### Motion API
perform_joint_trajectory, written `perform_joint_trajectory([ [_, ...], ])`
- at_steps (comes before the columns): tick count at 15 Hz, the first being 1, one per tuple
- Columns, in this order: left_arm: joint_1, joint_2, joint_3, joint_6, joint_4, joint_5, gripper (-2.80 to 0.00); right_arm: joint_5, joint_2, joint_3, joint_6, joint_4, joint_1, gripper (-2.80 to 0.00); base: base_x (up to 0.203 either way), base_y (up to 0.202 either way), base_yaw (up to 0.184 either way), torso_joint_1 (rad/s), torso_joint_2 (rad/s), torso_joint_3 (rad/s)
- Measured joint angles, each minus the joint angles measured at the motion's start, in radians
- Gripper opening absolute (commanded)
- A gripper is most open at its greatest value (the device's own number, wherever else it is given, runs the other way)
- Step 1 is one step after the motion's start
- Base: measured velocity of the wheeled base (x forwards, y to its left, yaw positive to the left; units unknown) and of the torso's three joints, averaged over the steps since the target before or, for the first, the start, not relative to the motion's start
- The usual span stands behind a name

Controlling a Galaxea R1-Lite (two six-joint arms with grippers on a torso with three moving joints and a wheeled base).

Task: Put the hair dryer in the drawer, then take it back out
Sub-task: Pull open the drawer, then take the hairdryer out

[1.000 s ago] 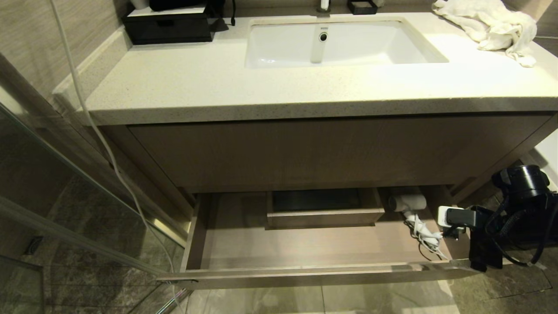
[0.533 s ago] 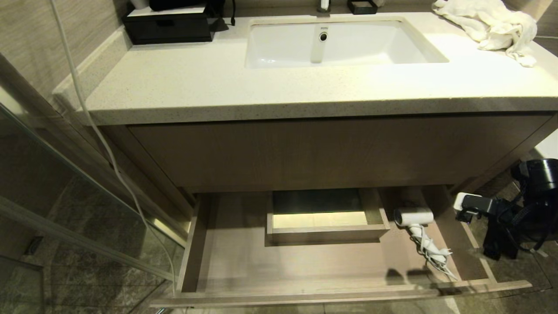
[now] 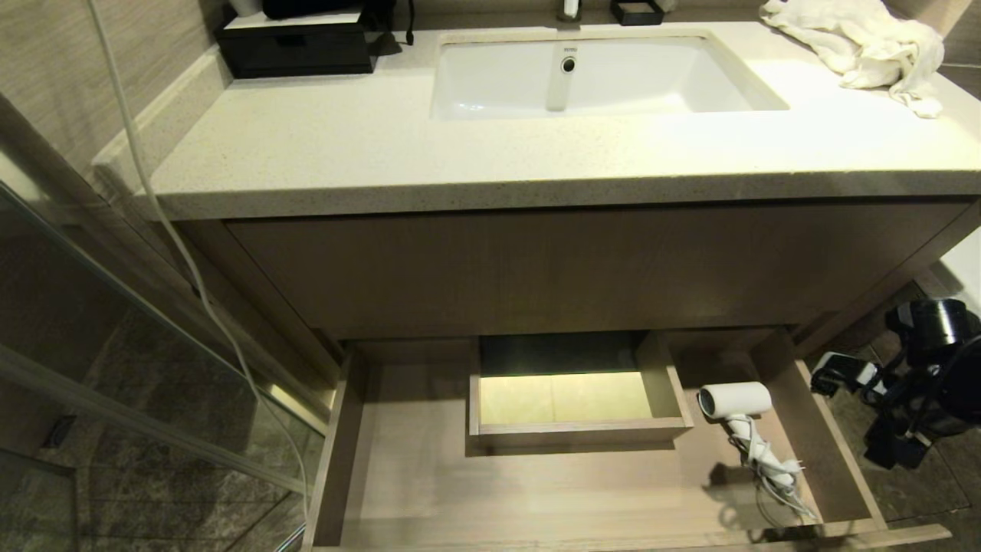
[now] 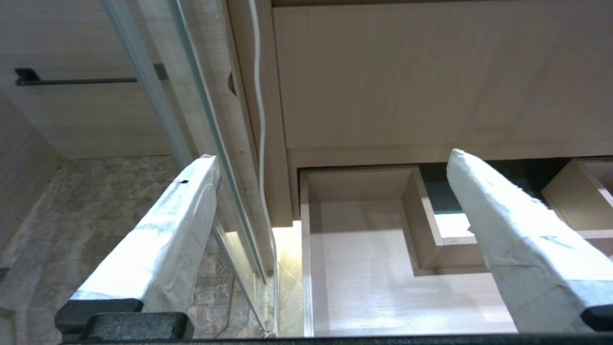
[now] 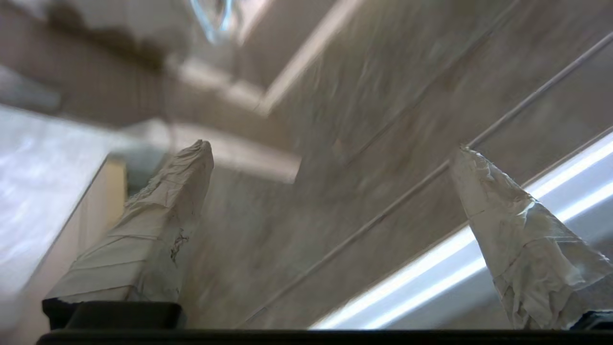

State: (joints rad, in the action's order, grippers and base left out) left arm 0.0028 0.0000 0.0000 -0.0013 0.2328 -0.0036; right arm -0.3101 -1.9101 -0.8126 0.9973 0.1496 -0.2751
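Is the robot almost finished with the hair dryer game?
About halfway. The hair dryer already lies in the open drawer, at its right end. Nothing is held: the right gripper is open beside the drawer, the left gripper open and idle. Taking it back out is left.

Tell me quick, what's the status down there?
Both hands open and empty: right hand beside the drawer, left hand parked. Dryer lying in the open drawer's right end, cord trailing. Nothing blocking it.
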Motion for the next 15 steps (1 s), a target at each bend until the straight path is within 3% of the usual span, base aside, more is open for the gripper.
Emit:
perform_joint_trajectory([
  [6,0.000,0.000,0.000,0.000,0.000,0.000,0.00,-0.044,-0.160,-0.049,-0.196,-0.007,0.000,0.00,0.000,0.000,0.000,0.000,0.00,0.000],
  [10,0.000,0.000,0.000,0.000,0.000,0.001,0.00,-0.079,-0.331,-0.218,-0.329,-0.012,0.002,0.00,0.000,0.000,0.000,0.000,0.00,0.000],
  [15,0.000,0.000,0.000,0.000,0.000,0.000,0.00,-0.082,-0.561,-0.461,-0.404,-0.025,0.008,0.00,0.000,0.000,0.000,0.000,0.00,0.000],
])
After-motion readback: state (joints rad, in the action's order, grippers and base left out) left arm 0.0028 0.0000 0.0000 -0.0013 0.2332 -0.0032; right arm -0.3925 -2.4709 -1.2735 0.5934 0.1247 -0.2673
